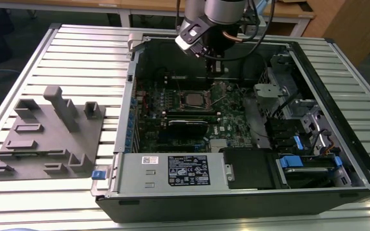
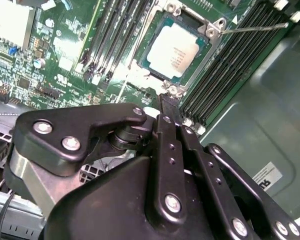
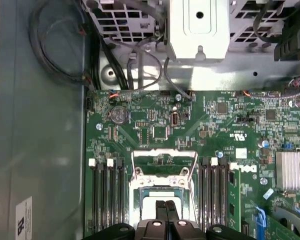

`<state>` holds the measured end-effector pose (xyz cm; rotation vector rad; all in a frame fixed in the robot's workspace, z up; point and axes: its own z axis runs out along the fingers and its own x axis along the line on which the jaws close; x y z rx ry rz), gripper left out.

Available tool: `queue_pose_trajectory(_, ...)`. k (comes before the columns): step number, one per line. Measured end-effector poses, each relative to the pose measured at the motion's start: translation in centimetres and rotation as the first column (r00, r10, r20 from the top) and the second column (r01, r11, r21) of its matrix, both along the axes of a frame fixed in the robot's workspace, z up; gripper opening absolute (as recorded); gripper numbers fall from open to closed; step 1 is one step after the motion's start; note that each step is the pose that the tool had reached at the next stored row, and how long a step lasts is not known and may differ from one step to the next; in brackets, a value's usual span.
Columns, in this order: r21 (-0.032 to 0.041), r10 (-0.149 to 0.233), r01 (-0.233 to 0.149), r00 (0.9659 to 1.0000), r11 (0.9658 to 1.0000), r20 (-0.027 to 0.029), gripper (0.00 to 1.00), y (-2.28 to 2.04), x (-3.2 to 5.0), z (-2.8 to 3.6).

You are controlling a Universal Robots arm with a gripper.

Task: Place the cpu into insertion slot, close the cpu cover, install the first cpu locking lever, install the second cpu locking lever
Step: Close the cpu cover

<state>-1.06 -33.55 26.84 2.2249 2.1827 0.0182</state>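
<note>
Tool [image 2: 168, 106] narrow, empty, hovering at the edge of the insertion slot [image 2: 203, 53] | cpu [image 2: 174, 50] seated in slot: done | cpu cover [image 3: 165, 152] flipped open: done | locking lever [image 2: 255, 27] juts free, so levers look uninstalled

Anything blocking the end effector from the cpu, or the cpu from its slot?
Nothing visible. In the second wrist view the cpu lies in the insertion slot, its top uncovered, and the end effector hangs just beside it with nothing between them.
</note>
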Motion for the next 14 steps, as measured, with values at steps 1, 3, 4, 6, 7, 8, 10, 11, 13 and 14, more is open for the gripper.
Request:
queue_pose_trajectory(1, 0.0001, 0.000, 0.000, 1.0000, 1.0000, 0.0000, 0.11, 0.01, 0.19, -0.01)
queue_pose_trajectory(3, -0.0001, 0.000, 0.000, 1.0000, 1.0000, 0.0000, 0.11, 0.04, 0.80, -0.04)
queue_pose_trajectory(4, 0.0000, 0.000, 0.000, 1.0000, 1.0000, 0.0000, 0.11, 0.06, 1.06, -0.05)
queue_pose_trajectory(6, 0.0000, 0.000, 0.000, 1.0000, 1.0000, 0.0000, 0.11, 0.12, 1.50, -0.08)
queue_pose_trajectory(7, 0.0002, 0.000, 0.000, 1.0000, 1.0000, 0.0001, 0.11, 0.14, 1.73, -0.10)
queue_pose_trajectory(8, 0.0000, 0.000, 0.000, 1.0000, 1.0000, 0.0000, 0.11, 0.18, 1.91, -0.11)
queue_pose_trajectory(10, 0.0001, 0.000, 0.000, 1.0000, 1.0000, 0.0000, 0.11, 0.22, 2.29, -0.15)
queue_pose_trajectory(11, 0.0002, 0.000, 0.000, 1.0000, 1.0000, 0.0000, 0.11, 0.25, 2.49, -0.16)
queue_pose_trajectory(13, 0.0000, 0.000, 0.000, 1.0000, 1.0000, 0.0000, 0.11, 0.27, 2.83, -0.18)
queue_pose_trajectory(14, -0.0001, 0.000, 0.000, 1.0000, 1.0000, -0.0001, 0.11, 0.29, 3.05, -0.19)
